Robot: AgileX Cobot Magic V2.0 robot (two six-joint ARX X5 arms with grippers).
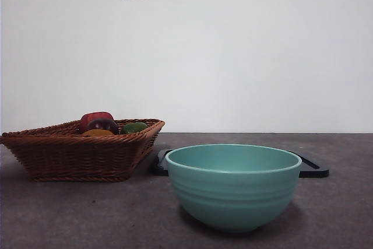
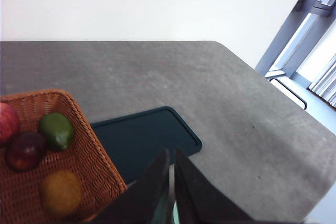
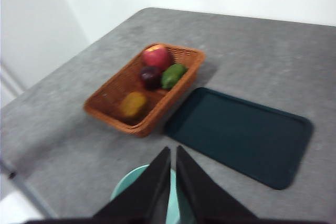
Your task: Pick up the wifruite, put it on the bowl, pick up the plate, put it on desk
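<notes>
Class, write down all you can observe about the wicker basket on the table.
The wicker basket is brown, woven and rectangular, with sloping sides and an open top. It sits upright on the desk, beside the dark tray; whether they touch cannot be told. Inside lie four fruits: a red one, a dark purple one, a green one and the orange-brown wifruite. No gripper touches it.

Basket rim (image 1: 87, 134) hides most of the wifruite (image 1: 98, 133).
</notes>
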